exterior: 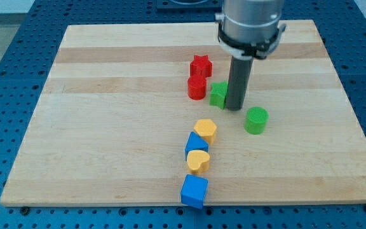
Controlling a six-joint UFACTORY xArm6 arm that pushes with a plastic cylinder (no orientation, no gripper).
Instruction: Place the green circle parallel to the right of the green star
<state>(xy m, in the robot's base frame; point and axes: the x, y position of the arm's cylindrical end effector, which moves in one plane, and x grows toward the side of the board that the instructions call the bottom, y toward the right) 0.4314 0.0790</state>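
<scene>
The green circle (256, 120) is a short green cylinder on the wooden board, right of centre. The green star (218, 93) lies up and to the left of it, partly hidden by my rod. My tip (234, 107) rests on the board right beside the green star's right side, up and left of the green circle, with a small gap to the circle.
A red star (201, 65) and a red cylinder (197, 88) sit just left of the green star. Below, a column runs down: a yellow hexagon (206, 130), a blue block (196, 144), a yellow heart (199, 161), and a blue cube (194, 191) at the board's bottom edge (189, 205).
</scene>
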